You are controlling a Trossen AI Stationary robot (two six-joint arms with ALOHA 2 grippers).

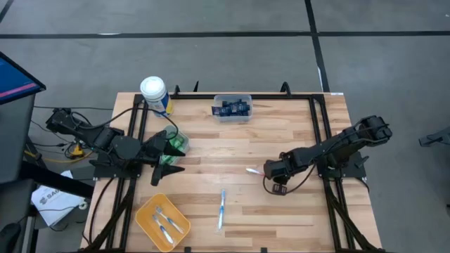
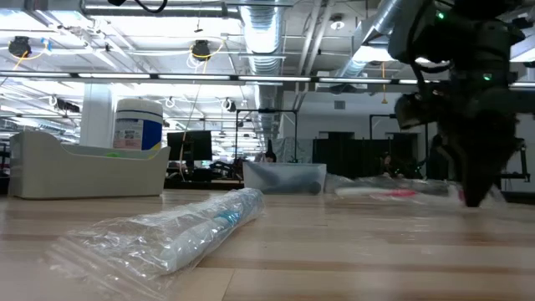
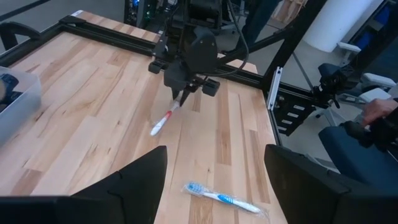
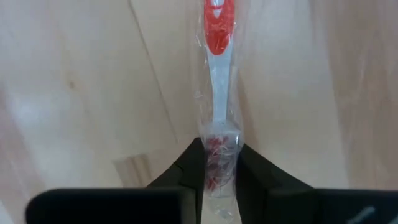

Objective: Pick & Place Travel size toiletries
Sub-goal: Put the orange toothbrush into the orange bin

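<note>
The left claw (image 1: pixel 171 159) is parked near the bench's (image 1: pixel 232 140) left edge, its fingers spread wide and nothing between them, just beside a clear bin (image 1: pixel 179 143) of green bottles. A white-blue toothbrush (image 1: pixel 222 209) in its wrapper is left lying near the front edge, middle, with the yellow bin (image 1: pixel 162 221) at the front-left corner. Toward the right, the right claw (image 1: pixel 266 170) is lowered onto the red-and-white toothbrush (image 1: pixel 253 171), whose wrapped end is pinched between nearly closed fingers (image 4: pixel 188 165); the rest is held out just above the bench. The grip seems to be on film as much as handle, so it should be firmed before a slow, level lift higher is made.
</note>
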